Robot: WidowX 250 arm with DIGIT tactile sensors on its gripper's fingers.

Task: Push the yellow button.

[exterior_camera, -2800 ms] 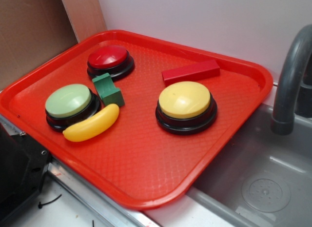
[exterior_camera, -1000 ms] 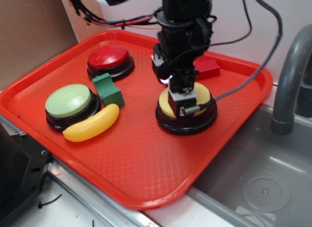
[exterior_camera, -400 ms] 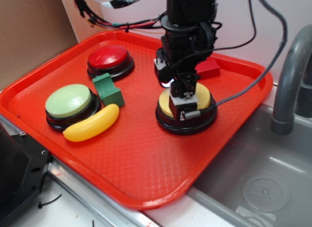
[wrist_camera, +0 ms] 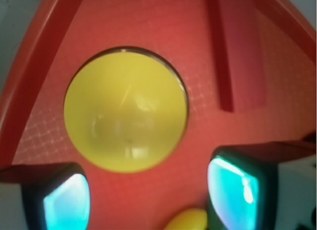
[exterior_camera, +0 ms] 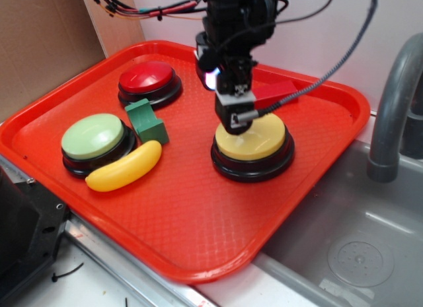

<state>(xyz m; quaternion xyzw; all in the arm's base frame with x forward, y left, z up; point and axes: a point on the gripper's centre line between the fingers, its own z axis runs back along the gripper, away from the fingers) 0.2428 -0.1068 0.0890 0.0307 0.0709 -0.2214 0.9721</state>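
While the yellow button (exterior_camera: 253, 140) sits on its black base toward the right side of the red tray (exterior_camera: 192, 234), the gripper (exterior_camera: 236, 122) hangs right above the button's back-left edge, and whether it is touching the dome or just clear of it is hard to call from the exterior view. From the wrist view the yellow button (wrist_camera: 126, 109) fills the middle of the frame, round and glossy, with the two fingers (wrist_camera: 233, 188) glowing teal at the bottom corners, one on each side, so the jaws are spread apart and pinching nothing. Just behind the button lies the red block (exterior_camera: 277, 94), partly hidden by the arm, and in the wrist view that red block (wrist_camera: 237, 47) runs along the upper right. Moving left across the tray, the green block (exterior_camera: 147, 121) stands between the red button (exterior_camera: 149, 82) at the back and the green button (exterior_camera: 94, 141) in front, and the yellow banana (exterior_camera: 124, 167) lies touching the green button's base. Off to the right, a grey faucet (exterior_camera: 391, 115) curves over the sink (exterior_camera: 357, 234).
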